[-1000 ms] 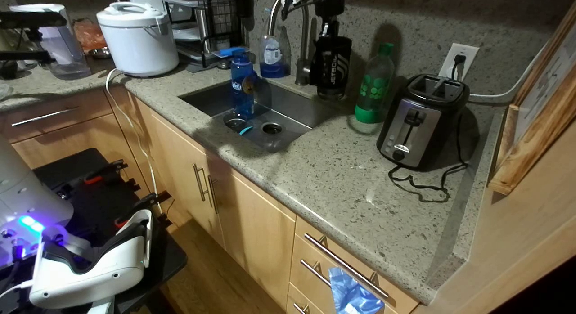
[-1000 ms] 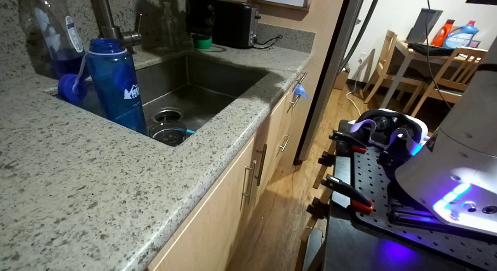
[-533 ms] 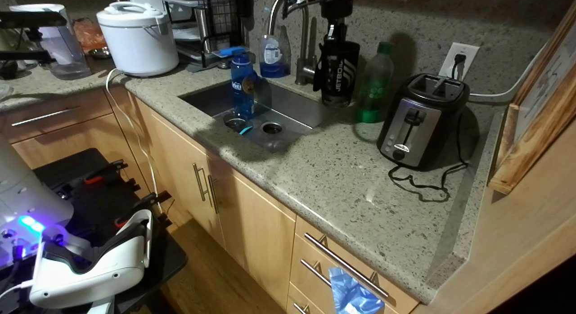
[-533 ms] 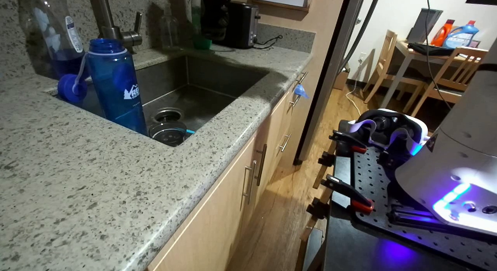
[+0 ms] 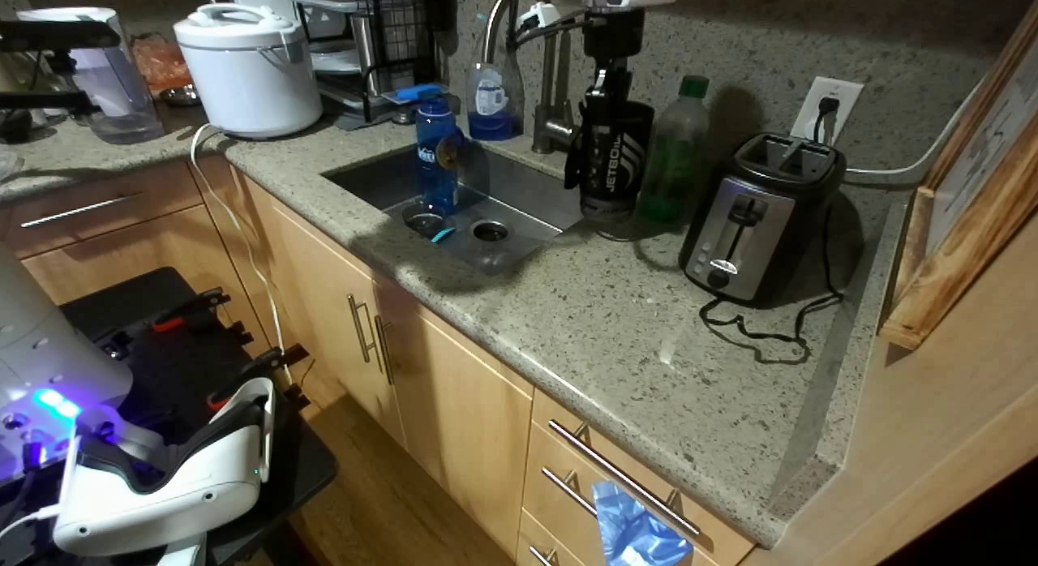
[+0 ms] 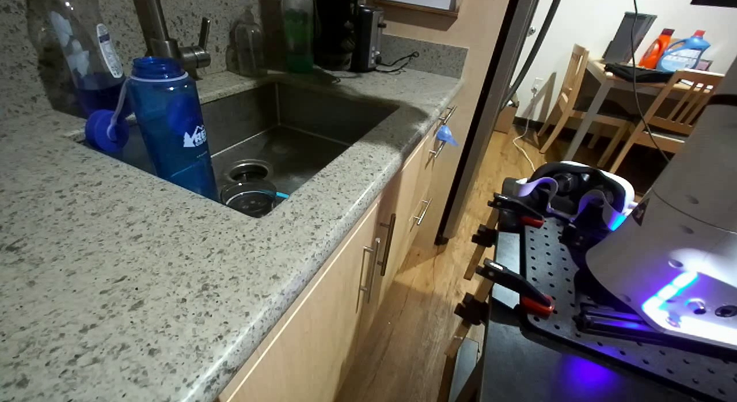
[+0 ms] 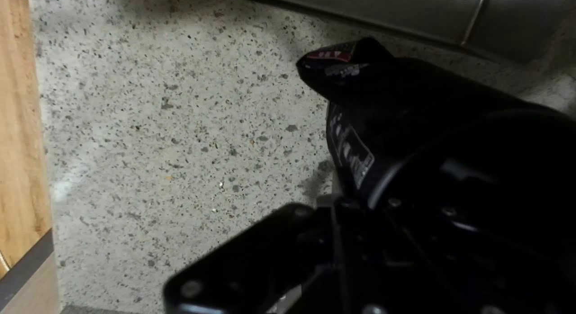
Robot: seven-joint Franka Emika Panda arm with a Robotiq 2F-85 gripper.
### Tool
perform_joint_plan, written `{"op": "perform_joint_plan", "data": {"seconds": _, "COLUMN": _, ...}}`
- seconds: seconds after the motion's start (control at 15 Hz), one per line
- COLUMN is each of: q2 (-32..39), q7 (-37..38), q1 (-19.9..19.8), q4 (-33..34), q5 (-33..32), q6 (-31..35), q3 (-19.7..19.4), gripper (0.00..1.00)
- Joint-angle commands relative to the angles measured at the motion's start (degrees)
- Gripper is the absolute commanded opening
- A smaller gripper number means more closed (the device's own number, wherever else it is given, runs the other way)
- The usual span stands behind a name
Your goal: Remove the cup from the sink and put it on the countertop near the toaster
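Observation:
The cup [image 5: 624, 165] is black with JETBOIL lettering. It hangs upright from my gripper [image 5: 608, 100] between the sink [image 5: 519, 177] and the toaster [image 5: 742, 233]. In an exterior view the cup [image 6: 334, 30] partly covers the toaster [image 6: 368, 42]. Its base is close to the countertop [image 5: 600, 339]; I cannot tell whether it touches. In the wrist view, my gripper [image 7: 346, 208] is shut on the rim of the cup [image 7: 405, 84], over the countertop [image 7: 171, 125] beside the sink [image 7: 405, 12]. The far finger is dark and hard to make out.
A green bottle [image 5: 679, 152] stands just behind the cup, beside the toaster. The faucet [image 5: 491, 35] and a soap bottle [image 5: 492, 104] stand behind the sink. A blue bottle [image 5: 438, 160] stands in the sink. The toaster's black cord [image 5: 762, 339] lies on the countertop.
My gripper has moved the cup away from the faucet, toward the toaster, and lower toward the countertop. The cup stays in the grip.

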Motion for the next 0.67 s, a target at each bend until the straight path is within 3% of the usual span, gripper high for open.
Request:
{"op": "perform_joint_plan", "data": {"seconds": 0.0, "q2": -2.5, "q7": 0.8, "q1": 0.5, "q4": -3.4, "q5": -0.1, "q6": -1.2, "q3": -0.3, "gripper": 0.01}}
{"op": "perform_joint_plan", "data": {"seconds": 0.6, "q2": -2.1, "q7": 2.1, "q1": -0.4, "q4": -5.1, "q5": 0.5, "q6": -1.9, "q3": -1.4, "gripper": 0.01}}
